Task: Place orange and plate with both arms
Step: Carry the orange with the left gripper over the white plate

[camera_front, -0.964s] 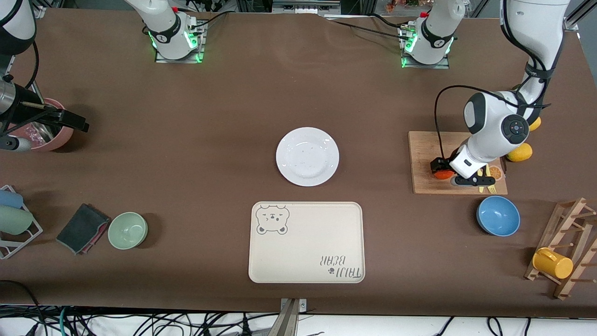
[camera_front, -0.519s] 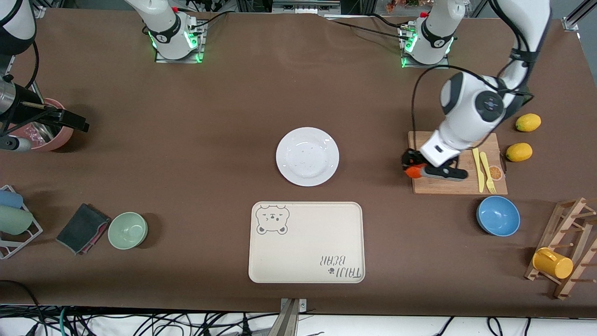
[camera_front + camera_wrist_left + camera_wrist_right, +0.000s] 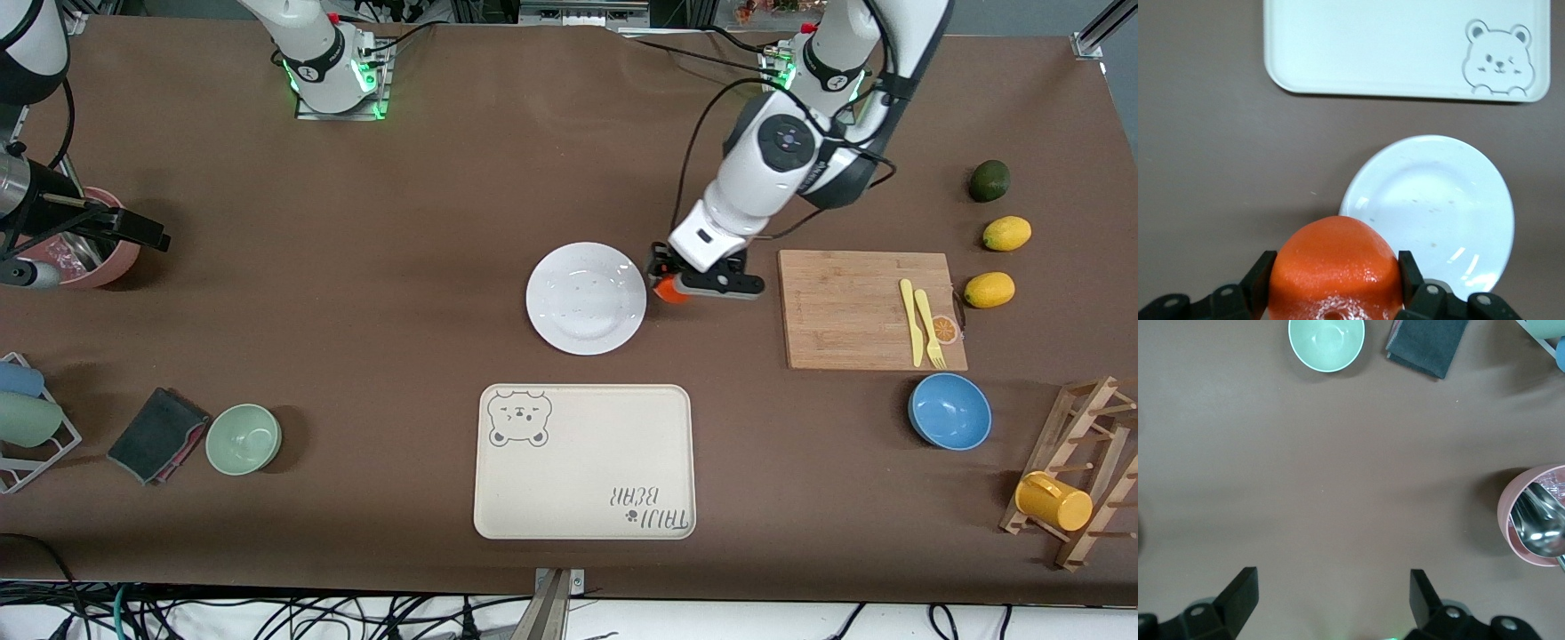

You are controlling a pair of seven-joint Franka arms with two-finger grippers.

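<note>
- The orange (image 3: 671, 290) is pinched between the fingers of the left gripper (image 3: 669, 283), up in the air just beside the plate's rim on the side toward the left arm's end of the table; the left wrist view shows it (image 3: 1333, 269) clamped on both sides, with the rim partly under it.
- The plate (image 3: 586, 298) lies empty at mid-table; the tray (image 3: 584, 461) lies nearer the front camera, apart from it.
- The right gripper (image 3: 1331, 590) waits over bare cloth at the right arm's end, beside a pink bowl (image 3: 111, 260), its fingers spread wide and holding nothing.
- Risk, as I judge it: letting go here would land the fruit on or outside the rim, and a round fruit would roll off across the cloth. A drop from height could also bounce it out, or nudge the light plate.
- Hard to tell: the fruit's height above the table, and how deep the grip sits, since its lower part is cut off in the wrist view. The right arm is mostly out of frame in the front view.
</note>
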